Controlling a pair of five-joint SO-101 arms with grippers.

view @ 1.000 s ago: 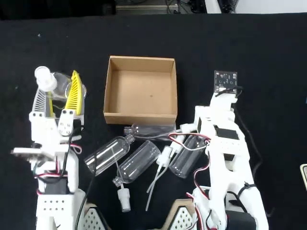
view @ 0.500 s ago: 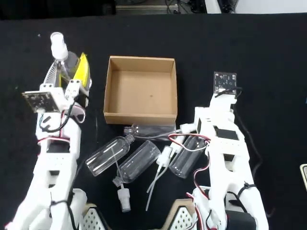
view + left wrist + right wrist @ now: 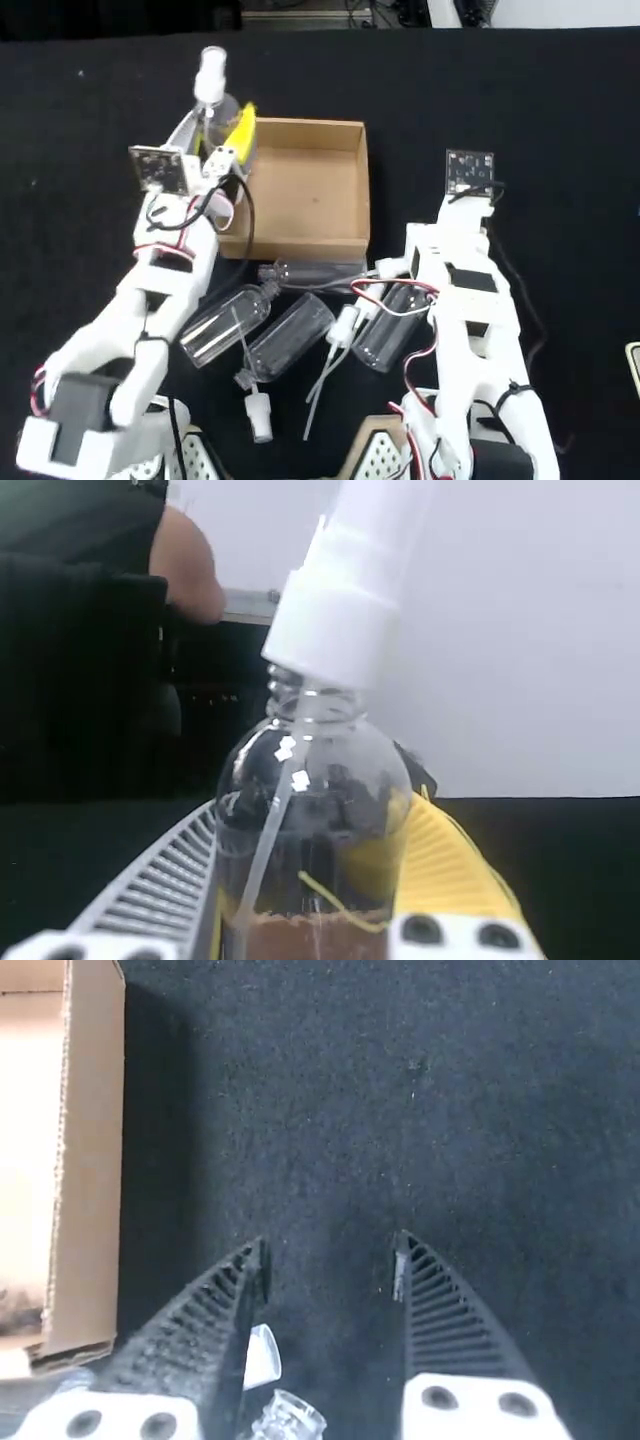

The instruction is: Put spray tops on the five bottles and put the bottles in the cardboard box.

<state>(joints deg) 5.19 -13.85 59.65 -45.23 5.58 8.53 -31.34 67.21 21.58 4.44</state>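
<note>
A black surface (image 3: 560,120) carried a cardboard box (image 3: 300,246).
The left claw (image 3: 217,128) gripped a spray-topped bottle (image 3: 214,108) at the box's 10 o'clock corner; the right claw (image 3: 330,1260) stood open; other bottles (image 3: 228,320) lay at its 6 o'clock.

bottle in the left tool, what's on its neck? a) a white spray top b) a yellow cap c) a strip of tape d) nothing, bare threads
A: the bottle clamped in the left tool has a white spray top sitting on its neck.
</note>
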